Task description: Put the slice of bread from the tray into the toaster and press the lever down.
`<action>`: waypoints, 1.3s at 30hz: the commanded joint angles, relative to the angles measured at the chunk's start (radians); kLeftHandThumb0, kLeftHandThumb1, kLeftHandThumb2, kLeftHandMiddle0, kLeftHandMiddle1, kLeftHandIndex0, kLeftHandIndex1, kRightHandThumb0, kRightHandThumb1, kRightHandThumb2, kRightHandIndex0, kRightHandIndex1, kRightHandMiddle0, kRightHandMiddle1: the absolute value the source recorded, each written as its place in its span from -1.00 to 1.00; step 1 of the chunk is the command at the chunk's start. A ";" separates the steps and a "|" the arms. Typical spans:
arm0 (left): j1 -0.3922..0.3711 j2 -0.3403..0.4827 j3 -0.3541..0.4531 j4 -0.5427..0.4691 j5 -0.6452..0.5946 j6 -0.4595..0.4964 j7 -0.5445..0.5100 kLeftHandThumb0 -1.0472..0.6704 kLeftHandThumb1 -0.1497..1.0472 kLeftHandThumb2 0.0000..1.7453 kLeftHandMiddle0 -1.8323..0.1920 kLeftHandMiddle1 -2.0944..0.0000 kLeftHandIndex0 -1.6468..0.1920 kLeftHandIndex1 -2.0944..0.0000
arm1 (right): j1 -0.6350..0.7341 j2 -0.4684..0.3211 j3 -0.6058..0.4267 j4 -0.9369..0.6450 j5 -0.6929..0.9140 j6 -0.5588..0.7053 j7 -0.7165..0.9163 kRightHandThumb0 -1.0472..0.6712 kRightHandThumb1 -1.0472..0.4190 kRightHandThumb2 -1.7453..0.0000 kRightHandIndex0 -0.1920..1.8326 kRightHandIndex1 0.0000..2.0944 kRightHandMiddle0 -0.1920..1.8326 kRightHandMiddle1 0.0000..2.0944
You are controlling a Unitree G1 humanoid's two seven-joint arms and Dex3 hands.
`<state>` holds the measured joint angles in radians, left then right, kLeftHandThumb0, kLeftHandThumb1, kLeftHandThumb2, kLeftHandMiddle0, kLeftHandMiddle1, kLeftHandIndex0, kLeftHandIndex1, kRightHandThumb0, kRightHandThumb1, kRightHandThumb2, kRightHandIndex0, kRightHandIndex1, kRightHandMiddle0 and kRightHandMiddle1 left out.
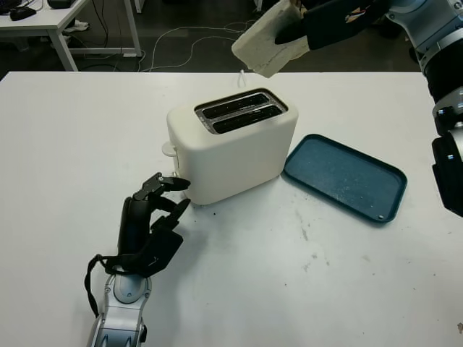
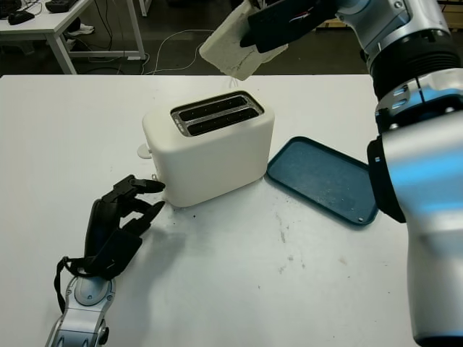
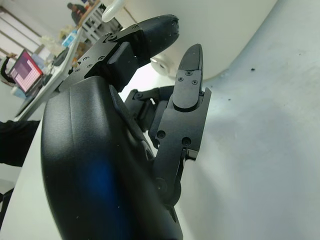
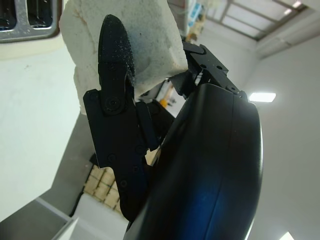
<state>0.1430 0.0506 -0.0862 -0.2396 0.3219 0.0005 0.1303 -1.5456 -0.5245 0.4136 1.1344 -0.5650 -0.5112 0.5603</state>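
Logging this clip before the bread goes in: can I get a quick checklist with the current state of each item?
1. Bread gripped by right hand: ok.
2. Bread lined up over a slot of the toaster: not ok, it hangs tilted, above and behind.
3. Slots free: ok, both look empty.
4. Tray out of the way: ok, beside the toaster.
5. Left hand near the lever end, open: ok.
6. Lever up: cannot tell.

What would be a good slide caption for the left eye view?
Right robot hand holds the bread slice above the toaster; left robot hand waits beside it.
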 commanded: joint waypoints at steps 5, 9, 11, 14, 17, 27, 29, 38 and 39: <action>-0.003 0.004 -0.001 0.002 0.009 0.006 0.003 -0.01 0.79 -0.75 0.19 -0.31 0.14 0.16 | -0.014 0.003 -0.001 -0.025 0.008 0.014 0.057 -0.44 -0.83 0.63 0.24 0.67 -0.02 0.67; -0.004 0.007 -0.002 0.002 0.011 0.006 0.003 -0.01 0.79 -0.75 0.19 -0.32 0.14 0.16 | -0.032 -0.002 -0.016 -0.036 0.025 0.016 0.104 -0.45 -0.83 0.63 0.23 0.67 -0.03 0.67; -0.003 0.007 -0.003 0.001 0.013 0.007 0.004 -0.01 0.79 -0.75 0.19 -0.32 0.14 0.17 | -0.039 -0.001 -0.028 -0.044 0.037 0.027 0.122 -0.45 -0.83 0.63 0.24 0.67 -0.02 0.67; -0.004 0.005 -0.001 0.006 0.005 0.000 0.005 -0.01 0.79 -0.75 0.19 -0.33 0.14 0.16 | -0.044 0.003 -0.042 -0.058 0.047 0.057 0.154 -0.45 -0.83 0.65 0.24 0.67 0.00 0.67; -0.004 0.005 -0.002 0.004 0.005 0.003 0.003 -0.02 0.79 -0.75 0.19 -0.34 0.13 0.16 | -0.048 0.009 -0.035 -0.065 0.047 0.073 0.196 -0.46 -0.83 0.63 0.19 0.67 -0.03 0.67; 0.000 0.000 -0.002 -0.002 0.005 0.012 0.004 -0.02 0.79 -0.75 0.20 -0.32 0.14 0.16 | -0.031 0.034 -0.044 -0.058 0.072 0.096 0.283 -0.47 -0.83 0.64 0.18 0.67 -0.03 0.67; 0.000 -0.001 -0.002 -0.004 0.004 0.014 0.003 -0.01 0.79 -0.74 0.20 -0.32 0.14 0.16 | -0.025 0.040 -0.045 -0.059 0.074 0.123 0.296 -0.44 -0.83 0.65 0.17 0.67 -0.04 0.67; -0.002 0.001 -0.003 0.002 0.008 0.006 0.008 -0.02 0.79 -0.75 0.20 -0.31 0.14 0.16 | 0.028 0.065 -0.032 -0.033 0.072 0.091 0.288 -0.46 -0.83 0.64 0.24 0.67 0.03 0.67; -0.002 0.002 -0.004 0.003 0.010 0.004 0.009 -0.02 0.79 -0.75 0.20 -0.31 0.14 0.16 | 0.031 0.067 -0.027 -0.033 0.067 0.086 0.282 -0.47 -0.83 0.64 0.24 0.67 0.04 0.67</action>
<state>0.1420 0.0525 -0.0871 -0.2390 0.3222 0.0063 0.1342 -1.5290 -0.4654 0.3808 1.0968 -0.5027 -0.4095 0.8535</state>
